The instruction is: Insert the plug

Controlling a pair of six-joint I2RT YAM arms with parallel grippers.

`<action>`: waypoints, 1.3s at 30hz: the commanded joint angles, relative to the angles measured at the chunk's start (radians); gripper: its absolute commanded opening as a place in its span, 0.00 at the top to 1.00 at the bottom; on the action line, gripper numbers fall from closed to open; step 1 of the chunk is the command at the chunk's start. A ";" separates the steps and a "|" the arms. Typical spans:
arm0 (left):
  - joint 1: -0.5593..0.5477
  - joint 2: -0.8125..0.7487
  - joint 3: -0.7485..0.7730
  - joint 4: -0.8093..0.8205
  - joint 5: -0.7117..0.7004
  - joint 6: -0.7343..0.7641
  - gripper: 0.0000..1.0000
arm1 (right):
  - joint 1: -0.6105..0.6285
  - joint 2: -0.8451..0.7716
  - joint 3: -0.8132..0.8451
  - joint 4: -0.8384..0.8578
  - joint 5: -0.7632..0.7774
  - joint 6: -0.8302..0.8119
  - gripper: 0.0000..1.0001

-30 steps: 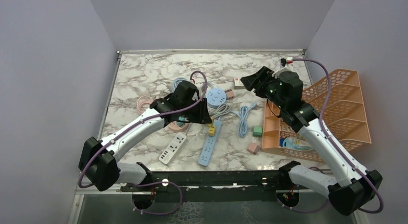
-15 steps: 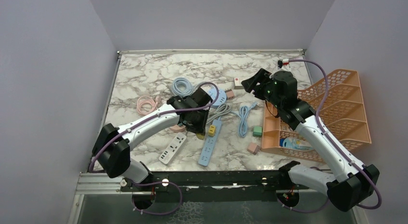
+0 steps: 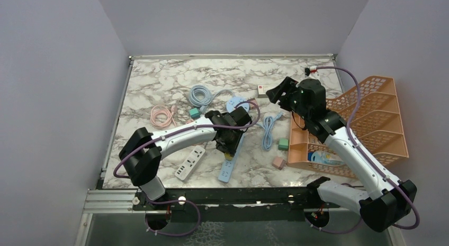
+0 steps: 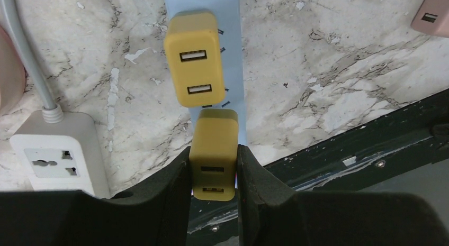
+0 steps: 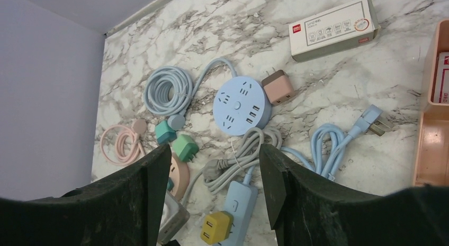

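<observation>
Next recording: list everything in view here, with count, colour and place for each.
table: 1, marble, below all
basket: 1, orange, right edge
blue strip: 1, blue, near centre
plugged adapter: 1, yellow, on blue strip
held adapter: 1, yellow, over blue strip
white strip: 1, white, left of it
round socket: 1, blue, mid-table
coils: 2, blue, pink, left half
teal adapter: 1, teal, near coils
green adapters: 2, green, by teal adapter, by basket
pink adapters: 2, pink, by round socket, by basket
loose cables: 2, grey, blue, centre
box: 1, white, far side
left gripper: shut on held adapter
right gripper: open, near box
</observation>
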 commanded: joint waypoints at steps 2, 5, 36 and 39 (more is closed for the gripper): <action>-0.015 0.020 0.037 -0.005 -0.072 0.022 1.00 | 0.001 -0.013 -0.014 -0.003 0.030 -0.018 0.38; -0.016 0.030 0.050 -0.002 -0.080 0.046 1.00 | 0.001 -0.014 -0.017 0.002 0.026 -0.015 0.38; -0.019 0.070 0.002 0.019 -0.075 -0.004 1.00 | 0.001 -0.018 -0.046 0.026 0.009 -0.004 0.38; -0.021 0.083 0.002 0.027 -0.071 -0.009 1.00 | 0.001 -0.019 -0.048 0.025 0.010 -0.004 0.38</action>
